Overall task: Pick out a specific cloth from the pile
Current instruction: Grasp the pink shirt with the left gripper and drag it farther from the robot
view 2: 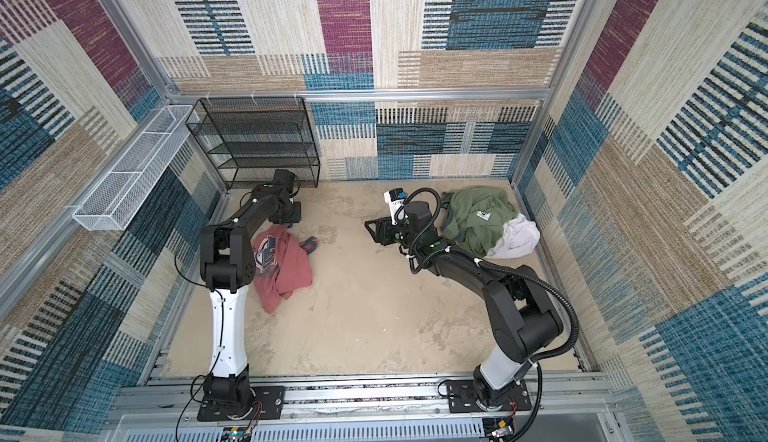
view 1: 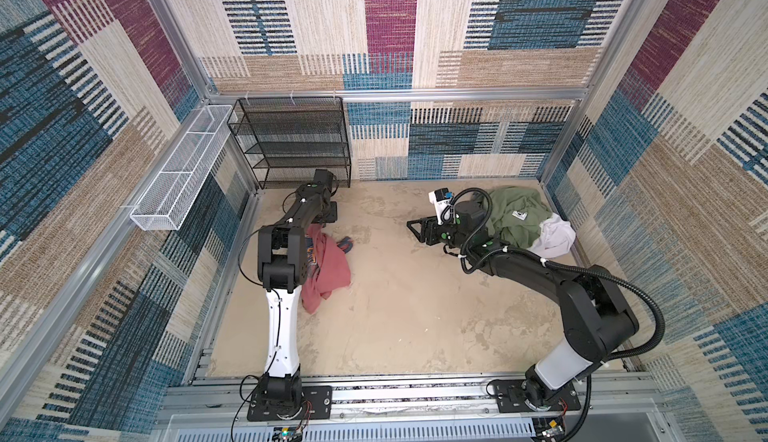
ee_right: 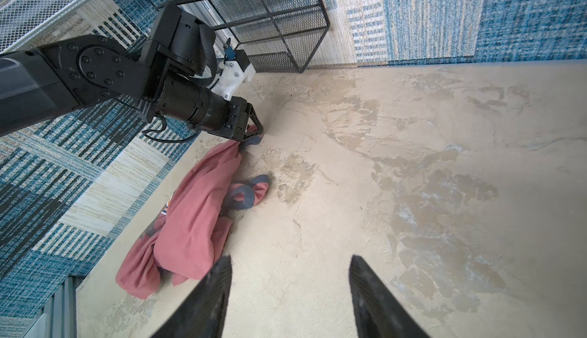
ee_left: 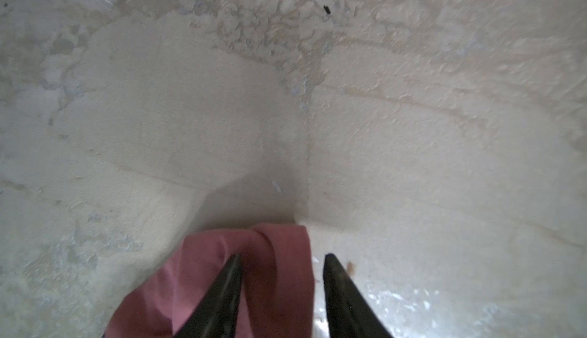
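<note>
The salmon-red cloth [view 1: 328, 269] [view 2: 291, 269] lies crumpled at the left of the floor, apart from the pile. Its blue trim shows at its right edge and its printed graphic beside the left arm. My left gripper [view 1: 328, 213] [ee_right: 254, 130] points down onto the cloth's far end. In the left wrist view the left gripper [ee_left: 282, 255] has its fingers apart, with a fold of the cloth [ee_left: 273, 276] between them and a narrow gap at one finger. The pile [view 1: 515, 215] [view 2: 478, 220], olive green and white, sits at the back right. My right gripper [view 1: 415, 230] [ee_right: 290, 257] hangs open and empty left of it.
A black mesh shelf [view 1: 299, 141] stands against the back wall behind the left arm. A white wire basket [view 1: 183, 170] hangs on the left wall. The white garment [view 1: 555, 236] lies close to the right wall. Patterned walls close in three sides of the floor.
</note>
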You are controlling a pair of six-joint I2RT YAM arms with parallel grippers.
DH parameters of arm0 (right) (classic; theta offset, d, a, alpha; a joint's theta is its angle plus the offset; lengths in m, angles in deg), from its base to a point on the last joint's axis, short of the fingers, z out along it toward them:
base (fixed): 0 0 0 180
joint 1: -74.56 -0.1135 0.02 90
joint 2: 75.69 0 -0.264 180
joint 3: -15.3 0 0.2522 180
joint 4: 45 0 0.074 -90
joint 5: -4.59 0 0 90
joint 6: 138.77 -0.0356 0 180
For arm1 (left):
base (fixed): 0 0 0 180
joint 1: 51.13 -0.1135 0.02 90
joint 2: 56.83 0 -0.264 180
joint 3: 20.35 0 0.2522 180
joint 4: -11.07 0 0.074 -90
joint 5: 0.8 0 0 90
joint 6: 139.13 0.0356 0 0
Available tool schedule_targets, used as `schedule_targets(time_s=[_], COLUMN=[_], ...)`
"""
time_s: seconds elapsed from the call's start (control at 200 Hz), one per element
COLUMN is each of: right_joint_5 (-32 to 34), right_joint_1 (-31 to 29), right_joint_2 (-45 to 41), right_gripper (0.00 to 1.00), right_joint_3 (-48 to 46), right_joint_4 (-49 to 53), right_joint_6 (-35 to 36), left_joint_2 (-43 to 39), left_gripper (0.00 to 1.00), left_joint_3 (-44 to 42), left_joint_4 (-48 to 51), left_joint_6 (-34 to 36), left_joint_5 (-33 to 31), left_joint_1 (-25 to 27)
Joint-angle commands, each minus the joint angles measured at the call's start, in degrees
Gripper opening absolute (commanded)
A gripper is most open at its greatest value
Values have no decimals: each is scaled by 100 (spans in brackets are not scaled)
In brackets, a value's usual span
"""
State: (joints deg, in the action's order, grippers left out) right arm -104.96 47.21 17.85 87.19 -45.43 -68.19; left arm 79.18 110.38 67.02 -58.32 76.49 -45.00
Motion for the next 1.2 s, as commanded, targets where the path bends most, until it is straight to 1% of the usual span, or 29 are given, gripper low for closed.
schedule_targets(time_s=[0.0, 0.125, 0.2, 0.411, 0.531, 0.656, 0.756, 0.866, 1.007, 1.107, 1.197], right_joint_5=[-52, -40, -10, 70, 158, 180, 171, 181, 136, 136, 152], right_joint_1=[6, 5, 9, 29, 46, 64, 72, 79, 90, 90, 90], right_joint_2=[-50, -94, -112, -240, -447, -577, -641, -726, -746, -783, -844], right_gripper=[62, 62, 62, 61, 61, 61, 61, 62, 62, 62, 62], right_joint_3=[50, 5, -10, 98, 14, 19, 99, 104, 154, 168, 139], right_joint_4=[-156, -183, -202, 22, 17, 100, 204, 184, 201, 212, 189], right_joint_6=[-7, -26, -36, 44, 48, 69, 104, 129, 105, 107, 92], left_joint_2=[68, 82, 65, -224, -490, -763, -900, -862, -761, -832, -990], left_gripper=[39, 17, 0, 0, 0, 0, 0, 0, 0, 0, 0], left_joint_3=[166, 261, 333, 374, 479, 699, 1035, 1763, 2634, 2869, 2803], left_joint_4=[269, 310, 349, 366, 375, 411, 485, 774, 1052, 1054, 1098], left_joint_6=[76, 49, 36, -30, -29, -215, -317, -347, -332, -346, -407], left_joint_5=[-34, 56, 137, 470, 496, 674, 771, 899, 897, 916, 974], left_joint_1=[1, 0, 7, 105, 229, 248, 257, 279, 318, 319, 317])
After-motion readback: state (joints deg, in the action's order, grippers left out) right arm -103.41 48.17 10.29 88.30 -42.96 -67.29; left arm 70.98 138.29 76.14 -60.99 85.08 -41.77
